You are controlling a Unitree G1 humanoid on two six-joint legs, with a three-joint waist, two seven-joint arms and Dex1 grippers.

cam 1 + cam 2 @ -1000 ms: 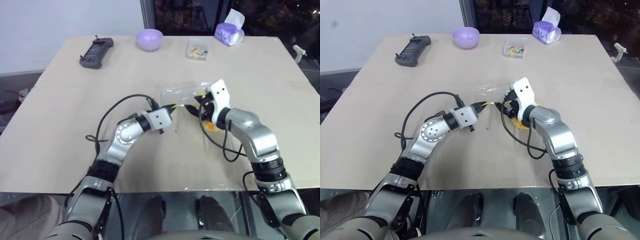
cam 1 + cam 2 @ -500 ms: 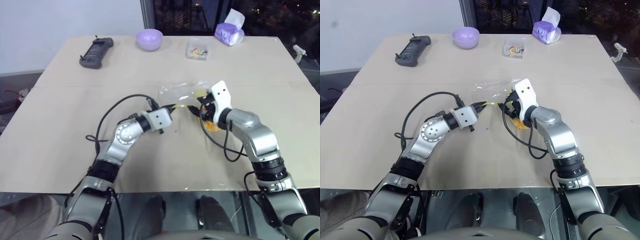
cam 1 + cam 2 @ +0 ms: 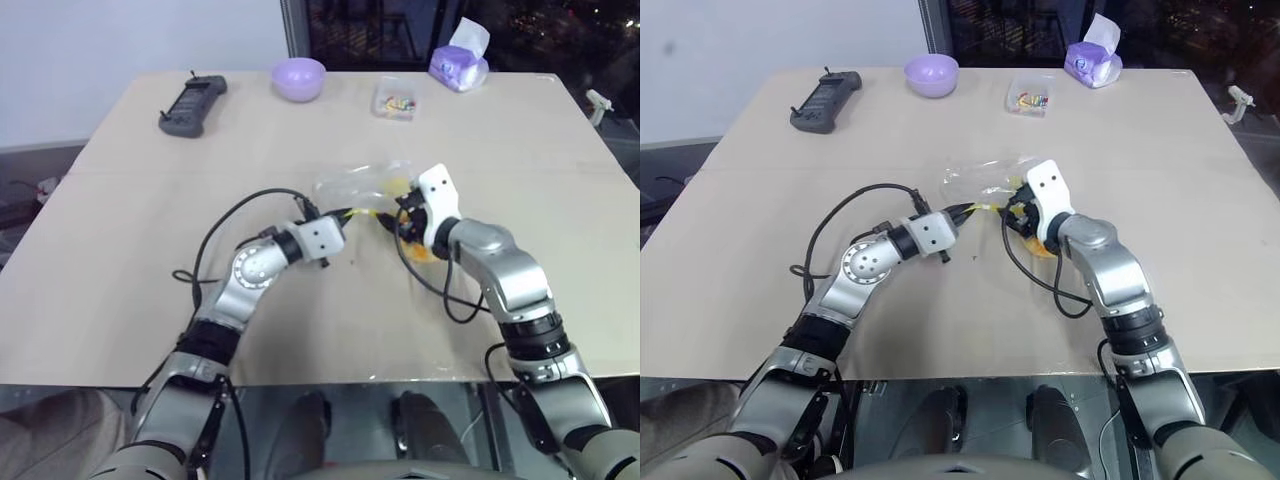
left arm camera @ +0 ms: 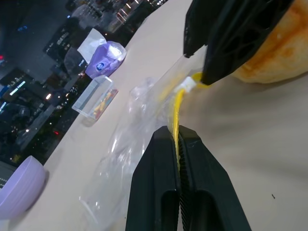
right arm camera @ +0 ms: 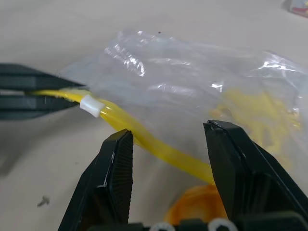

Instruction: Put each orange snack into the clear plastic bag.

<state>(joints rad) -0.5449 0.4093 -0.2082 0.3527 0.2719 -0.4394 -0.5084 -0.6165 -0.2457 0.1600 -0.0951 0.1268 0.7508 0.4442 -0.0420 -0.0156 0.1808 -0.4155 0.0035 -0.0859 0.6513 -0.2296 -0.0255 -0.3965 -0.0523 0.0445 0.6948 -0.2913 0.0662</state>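
1. The clear plastic bag (image 5: 192, 91) lies mid-table between the two arms, and the left gripper (image 4: 179, 144) has its fingers pinched together on the bag's yellow seal strip (image 5: 144, 137), holding that edge just off the tabletop.
2. The right gripper (image 5: 166, 139) stands with its fingers apart on either side of the strip; from the wrist view I judge it touches nothing, though I cannot be sure.
3. The orange snack (image 4: 274, 57) sits on the table just under and beside the right gripper, right at the bag's mouth; I cannot tell whether any of it is already past the opening.
4. The step in hand looks like opening the bag: one edge is held and the other side hangs loose.
5. Next, I'd say, the right gripper must either catch the free lip to spread the mouth, or drop to the snack and close on it.
6. Farther off, the lilac bowl (image 3: 299, 78), the small clear box (image 3: 396, 100) and a black handset (image 3: 192, 104) sit well apart along the table's far edge.
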